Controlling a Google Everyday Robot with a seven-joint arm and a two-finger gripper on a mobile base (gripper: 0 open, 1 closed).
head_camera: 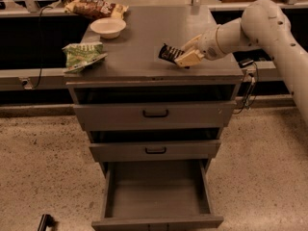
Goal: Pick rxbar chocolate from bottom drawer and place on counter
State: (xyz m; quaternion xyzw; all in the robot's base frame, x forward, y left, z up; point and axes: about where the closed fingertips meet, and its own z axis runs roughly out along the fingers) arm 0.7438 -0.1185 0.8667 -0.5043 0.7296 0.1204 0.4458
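The rxbar chocolate (168, 53) is a small black wrapper with white lettering, tilted just above the counter (144, 37) at its front right part. My gripper (185, 55) reaches in from the right on a white arm and is starting to open at the bar's right end. The bottom drawer (156, 196) stands pulled open below, with a plain grey inside and nothing showing in it.
A green snack bag (83, 56) lies at the counter's front left. A white bowl (108, 27) and a brown snack bag (96, 7) sit at the back left. Two shallower drawers with black handles (155, 113) are slightly ajar above the open one.
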